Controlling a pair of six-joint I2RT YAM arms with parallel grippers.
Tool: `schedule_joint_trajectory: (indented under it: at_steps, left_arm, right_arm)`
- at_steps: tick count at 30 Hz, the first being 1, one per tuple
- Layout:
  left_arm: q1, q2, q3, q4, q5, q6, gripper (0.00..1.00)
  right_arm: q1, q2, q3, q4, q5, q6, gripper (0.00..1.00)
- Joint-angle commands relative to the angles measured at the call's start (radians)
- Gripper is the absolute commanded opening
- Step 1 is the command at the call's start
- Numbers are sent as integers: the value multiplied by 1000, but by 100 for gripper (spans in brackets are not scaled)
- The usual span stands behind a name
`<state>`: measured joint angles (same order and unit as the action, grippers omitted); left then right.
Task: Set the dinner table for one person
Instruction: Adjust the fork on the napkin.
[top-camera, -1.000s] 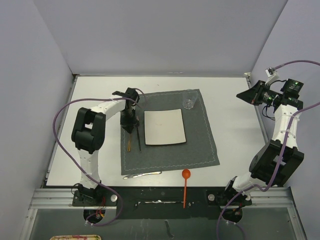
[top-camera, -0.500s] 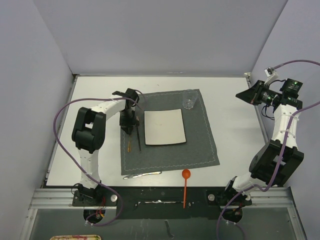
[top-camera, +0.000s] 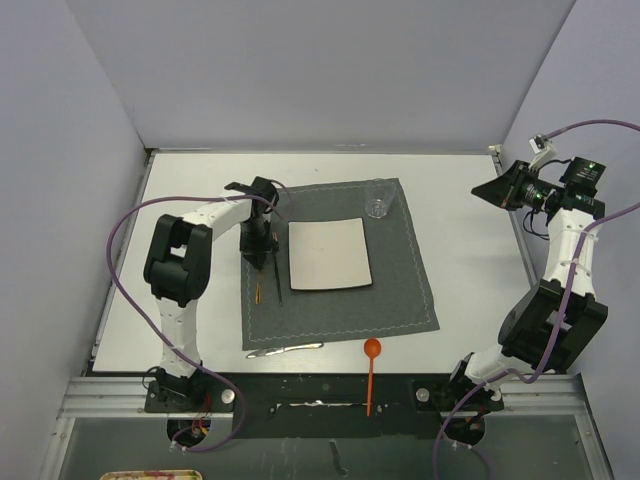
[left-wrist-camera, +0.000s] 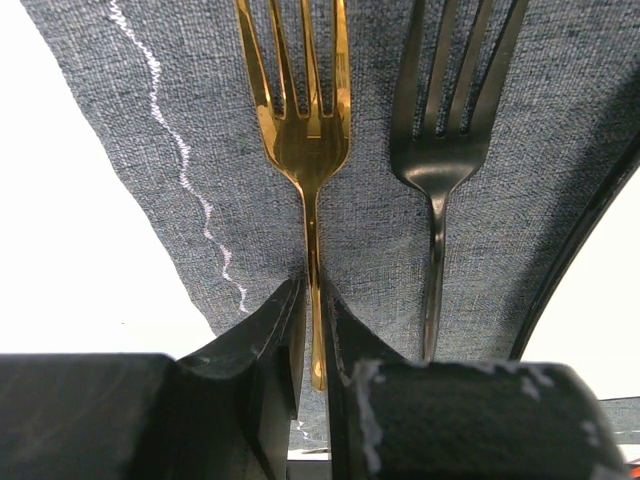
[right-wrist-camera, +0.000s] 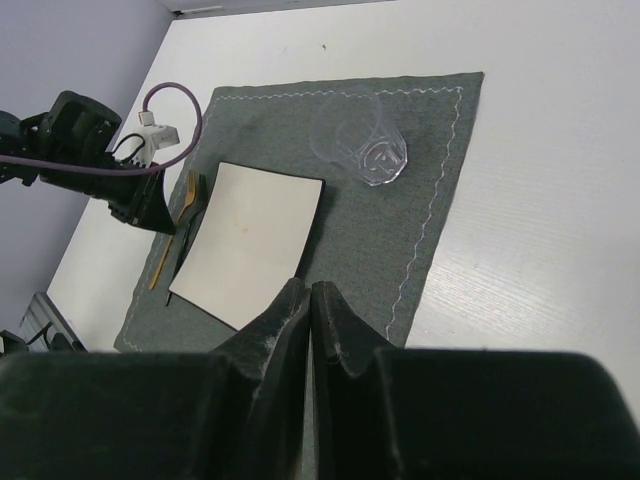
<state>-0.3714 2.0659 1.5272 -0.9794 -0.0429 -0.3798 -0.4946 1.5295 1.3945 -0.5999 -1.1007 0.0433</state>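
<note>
The dinner table (top-camera: 470, 230) is a white top carrying a dark grey placemat (top-camera: 400, 290) with a square off-white plate (top-camera: 328, 255) on it. Left of the plate, a gold fork (left-wrist-camera: 305, 150) and a black fork (left-wrist-camera: 440, 160) lie side by side on the mat, tines away from me. My left gripper (left-wrist-camera: 312, 300) sits low over the mat, its jaws pinched on the gold fork's handle. A clear glass (right-wrist-camera: 365, 150) stands at the mat's far right corner. My right gripper (right-wrist-camera: 311, 300) is shut and empty, raised high at the table's right side.
A silver knife (top-camera: 285, 349) lies at the mat's near edge. An orange spoon (top-camera: 371, 365) rests just off the mat, its handle reaching over the table's front rail. Grey walls close in the left, back and right sides.
The left gripper has drawn back slightly along the gold fork's handle. The fork stays flat on the mat. The right arm has not moved.
</note>
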Motion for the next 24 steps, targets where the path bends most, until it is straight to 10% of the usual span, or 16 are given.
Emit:
schedule_joint_trajectory:
  at_steps: [1, 24]
  left_arm:
    - [-4, 19, 23, 6, 17, 11, 10]
    - [-6, 21, 67, -12, -2, 24, 4]
  right_arm:
    - [10, -31, 12, 25, -28, 1, 4]
    - [14, -19, 12, 32, -26, 1, 4]
